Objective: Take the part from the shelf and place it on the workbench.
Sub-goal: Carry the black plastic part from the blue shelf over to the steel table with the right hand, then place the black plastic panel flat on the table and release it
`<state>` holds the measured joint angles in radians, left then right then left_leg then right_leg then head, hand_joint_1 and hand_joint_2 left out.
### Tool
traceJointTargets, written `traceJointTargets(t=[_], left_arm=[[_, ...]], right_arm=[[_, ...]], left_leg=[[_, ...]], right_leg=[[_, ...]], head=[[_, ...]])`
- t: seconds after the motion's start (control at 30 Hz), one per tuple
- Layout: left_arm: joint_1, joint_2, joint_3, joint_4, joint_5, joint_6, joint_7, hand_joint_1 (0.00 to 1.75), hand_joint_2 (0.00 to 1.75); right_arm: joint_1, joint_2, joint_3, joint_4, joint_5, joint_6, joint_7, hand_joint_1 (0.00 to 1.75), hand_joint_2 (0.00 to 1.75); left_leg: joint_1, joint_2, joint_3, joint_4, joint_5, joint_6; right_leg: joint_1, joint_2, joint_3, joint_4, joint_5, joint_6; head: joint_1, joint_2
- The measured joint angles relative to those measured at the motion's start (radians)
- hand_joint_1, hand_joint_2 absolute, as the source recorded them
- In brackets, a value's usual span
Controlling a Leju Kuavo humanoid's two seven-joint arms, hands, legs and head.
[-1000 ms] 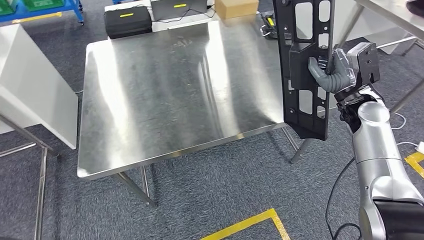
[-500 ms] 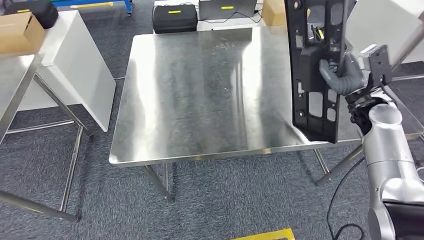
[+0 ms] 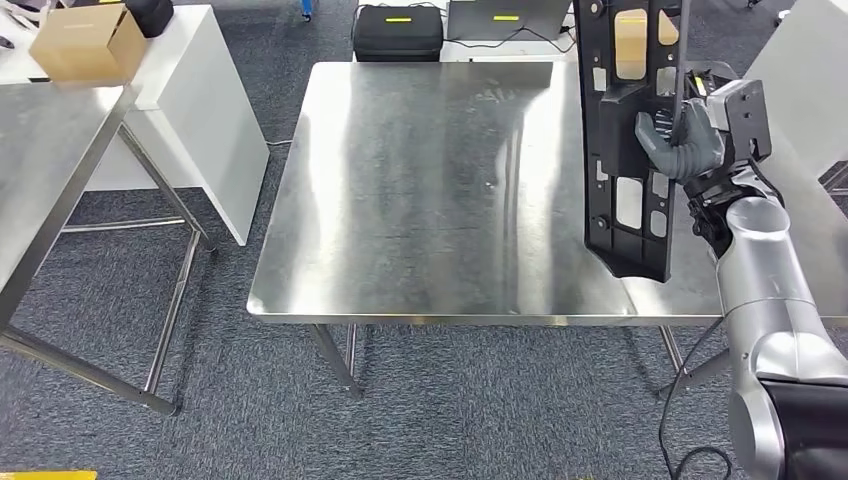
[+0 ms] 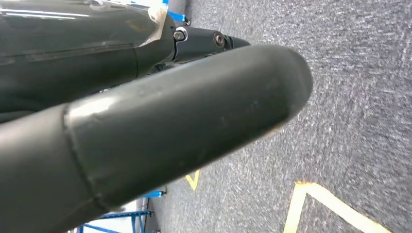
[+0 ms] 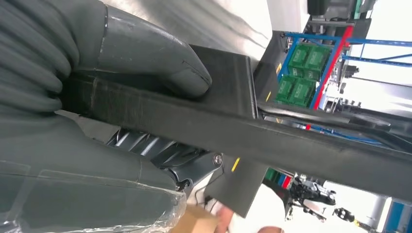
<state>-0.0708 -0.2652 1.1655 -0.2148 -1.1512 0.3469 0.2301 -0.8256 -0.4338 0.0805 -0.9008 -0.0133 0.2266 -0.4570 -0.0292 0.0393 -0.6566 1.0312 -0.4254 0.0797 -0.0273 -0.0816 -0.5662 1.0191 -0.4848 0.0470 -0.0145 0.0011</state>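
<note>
My right hand (image 3: 685,140) grips a long black plastic part (image 3: 628,150) with several cut-outs, held upright over the right side of the steel workbench (image 3: 420,190). The part's lower end hangs just above the bench near its front right corner. In the right wrist view the grey thumb (image 5: 145,56) presses on the black part (image 5: 252,131).
A black case (image 3: 398,32) and a laptop stand on a white table behind the bench. A white cabinet (image 3: 190,110) carrying a cardboard box is at the left, next to a second steel table (image 3: 50,150). Grey carpet lies in front.
The whole view has shifted: the workbench now lies squarer and more central before me. The part stays in my right hand, now further over the bench's right side.
</note>
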Motion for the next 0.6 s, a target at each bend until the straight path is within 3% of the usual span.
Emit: traceJointTargets(t=[0.07, 0.13, 0.2, 0.27, 0.3, 0.33, 0.4, 0.47, 0.53, 0.6], left_arm=[[0.001, 0.0, 0.0, 0.0, 0.0, 0.0, 0.0, 0.0, 0.0], [0.001, 0.0, 0.001, 0.0, 0.0, 0.0, 0.0, 0.0, 0.0], [-0.001, -0.001, 0.001, 0.001, 0.0, 0.0, 0.0, 0.0, 0.0], [-0.001, -0.001, 0.002, 0.001, 0.0, -0.001, 0.0, 0.0, 0.0], [-0.001, -0.001, 0.002, 0.001, 0.0, -0.001, 0.0, 0.0, 0.0], [0.0, -0.001, 0.003, 0.002, 0.0, -0.001, 0.0, 0.0, 0.0], [0.0, -0.001, 0.004, 0.001, 0.0, -0.001, 0.0, 0.0, 0.0], [0.0, -0.001, 0.006, 0.001, 0.0, -0.001, 0.001, 0.0, 0.0], [0.001, -0.002, 0.008, 0.002, 0.0, 0.0, 0.003, 0.0, 0.0], [0.001, -0.002, 0.008, 0.002, 0.0, -0.001, 0.003, 0.0, 0.0]], right_arm=[[-0.003, 0.002, 0.001, 0.01, 0.001, 0.0, 0.0, 1.75, 1.75], [-0.008, 0.0, 0.002, 0.02, 0.0, 0.0, 0.0, 1.75, 1.75], [-0.012, -0.005, 0.002, 0.032, -0.001, 0.0, 0.0, 1.75, 1.75], [-0.011, -0.007, 0.003, 0.044, 0.0, 0.0, 0.0, 1.75, 1.75], [-0.011, -0.008, 0.004, 0.05, 0.001, 0.0, 0.001, 1.75, 1.75], [-0.013, -0.01, 0.004, 0.056, 0.002, 0.001, 0.001, 1.75, 1.75], [-0.023, -0.012, 0.006, 0.073, 0.002, 0.003, 0.002, 1.75, 1.75], [-0.036, -0.01, 0.007, 0.098, 0.003, 0.004, 0.002, 1.75, 1.75], [-0.053, -0.004, 0.008, 0.126, 0.009, -0.008, 0.001, 1.75, 1.75], [-0.071, 0.004, 0.009, 0.152, 0.023, -0.04, -0.001, 1.75, 1.75]], left_leg=[[0.003, -0.015, 0.019, -0.024, 0.007, 0.005], [0.009, -0.03, 0.045, -0.052, 0.019, 0.011], [0.01, -0.044, 0.054, -0.059, 0.02, 0.015], [0.01, -0.061, 0.058, -0.057, 0.014, 0.014], [0.01, -0.069, 0.059, -0.054, 0.011, 0.012], [0.011, -0.076, 0.061, -0.049, 0.006, 0.009], [0.009, -0.09, 0.061, -0.032, -0.009, -0.001], [0.005, -0.097, 0.054, -0.017, -0.02, -0.011], [0.004, -0.098, 0.05, -0.012, -0.025, -0.014], [0.007, -0.085, 0.042, 0.008, -0.041, -0.024]], right_leg=[[0.003, 0.001, 0.007, -0.004, -0.004, 0.008], [0.006, 0.037, -0.011, 0.044, -0.027, 0.005], [0.004, 0.068, -0.075, 0.164, -0.074, -0.002], [0.004, 0.074, -0.137, 0.251, -0.091, 0.004], [0.003, 0.075, -0.142, 0.242, -0.074, 0.014], [0.001, 0.075, -0.127, 0.193, -0.041, 0.026], [-0.003, 0.077, -0.072, 0.061, 0.022, 0.042], [-0.001, 0.081, -0.044, 0.002, 0.042, 0.032], [0.0, 0.084, -0.042, 0.002, 0.039, 0.013], [-0.005, 0.083, -0.038, 0.0, 0.038, 0.001]], head=[[0.002, 0.0], [0.006, 0.0], [0.01, 0.0], [0.014, 0.0], [0.014, 0.0], [0.015, 0.0], [0.017, 0.0], [0.017, 0.0], [0.015, 0.0], [0.012, 0.0]])
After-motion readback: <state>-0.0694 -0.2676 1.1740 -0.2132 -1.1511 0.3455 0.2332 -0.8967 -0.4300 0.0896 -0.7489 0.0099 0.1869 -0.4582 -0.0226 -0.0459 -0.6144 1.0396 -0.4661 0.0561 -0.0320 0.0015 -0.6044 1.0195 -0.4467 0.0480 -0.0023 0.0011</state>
